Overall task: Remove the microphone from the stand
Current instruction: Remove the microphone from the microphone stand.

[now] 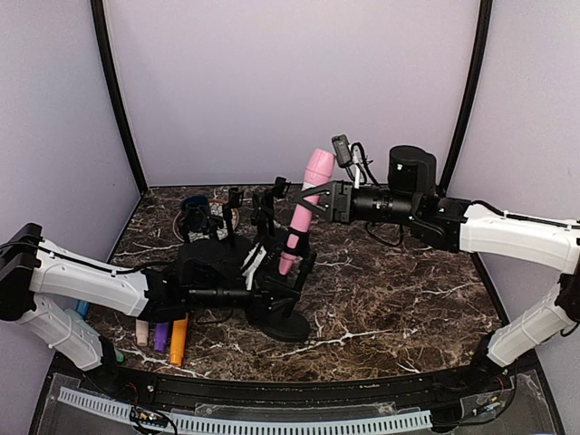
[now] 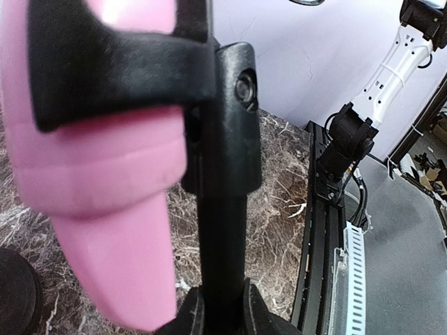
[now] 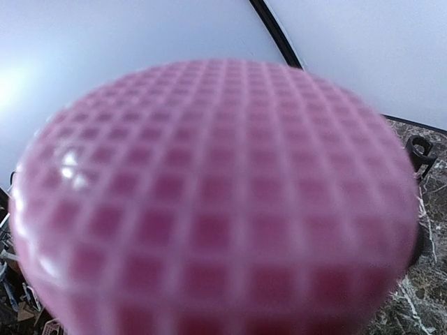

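The pink microphone (image 1: 317, 169) sits tilted in the black clip (image 2: 119, 70) at the top of the stand (image 1: 285, 324). Its mesh head is up and leans toward the back wall, and its tail points down at the marbled tabletop (image 1: 408, 299). The right jaws reach in from the right and are clenched on the microphone's body just below the head. In the right wrist view the head fills nearly everything, so we judge that grip from the overhead view alone. The left jaws are clamped on the stand's post below the clip, and the left wrist view shows the post running down between them. We take the step in hand to be drawing the microphone out of the clip while the stand is braced. To do it well, we should pull along the microphone's own tilted axis, up and back toward the head. The body looks narrower toward the tail, so it should slide free that way. A sideways wrench would lever the post and could tip the round base. The left jaws should hold firm and let go only once the tail is clear of the clip. We should move slowly, since the smooth plastic may slip in the right jaws.
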Robot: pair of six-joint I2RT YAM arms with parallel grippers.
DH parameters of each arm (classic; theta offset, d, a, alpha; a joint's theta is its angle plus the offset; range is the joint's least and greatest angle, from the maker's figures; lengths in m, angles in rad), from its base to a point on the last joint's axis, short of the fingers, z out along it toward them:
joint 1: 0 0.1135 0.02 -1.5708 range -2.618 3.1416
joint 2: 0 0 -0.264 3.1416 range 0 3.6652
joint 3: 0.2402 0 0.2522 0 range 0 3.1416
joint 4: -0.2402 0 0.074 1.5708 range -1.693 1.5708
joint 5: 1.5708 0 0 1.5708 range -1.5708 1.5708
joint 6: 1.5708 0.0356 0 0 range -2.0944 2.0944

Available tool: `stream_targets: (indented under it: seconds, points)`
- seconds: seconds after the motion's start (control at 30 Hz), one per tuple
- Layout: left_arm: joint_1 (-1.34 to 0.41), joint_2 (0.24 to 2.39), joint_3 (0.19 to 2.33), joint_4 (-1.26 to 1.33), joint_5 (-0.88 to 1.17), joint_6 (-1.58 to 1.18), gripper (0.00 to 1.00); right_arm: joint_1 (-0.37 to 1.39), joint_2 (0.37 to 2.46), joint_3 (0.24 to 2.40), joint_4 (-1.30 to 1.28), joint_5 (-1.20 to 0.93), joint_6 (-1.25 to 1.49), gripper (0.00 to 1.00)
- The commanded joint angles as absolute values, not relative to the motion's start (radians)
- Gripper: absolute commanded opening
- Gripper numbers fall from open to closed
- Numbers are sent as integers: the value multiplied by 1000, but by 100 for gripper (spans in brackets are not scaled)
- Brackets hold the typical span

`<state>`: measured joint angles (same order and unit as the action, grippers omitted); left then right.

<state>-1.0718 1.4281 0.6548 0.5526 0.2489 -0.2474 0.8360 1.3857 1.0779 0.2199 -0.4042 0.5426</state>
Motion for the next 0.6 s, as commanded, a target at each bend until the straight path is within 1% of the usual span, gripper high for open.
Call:
stream_targets:
  seconds: [0.0, 0.1, 0.27, 0.43, 0.57]
  points:
    - [-1081, 1406, 639, 503, 184, -242, 0, 820, 1342, 1088, 354, -322, 611, 17]
    - [-1081, 1414, 647, 467, 96, -257, 0, 836, 1349, 1107, 290, -213, 624, 15]
    - [-1082, 1426, 667, 404, -25, -263, 0, 891, 1384, 1199, 118, -30, 605, 17]
    - [-1081, 1439, 673, 375, -57, -269, 0, 933, 1410, 1265, 4, 173, 638, 17]
    - [-1082, 1449, 669, 370, -49, -276, 0, 936, 1402, 1258, -8, 218, 656, 17]
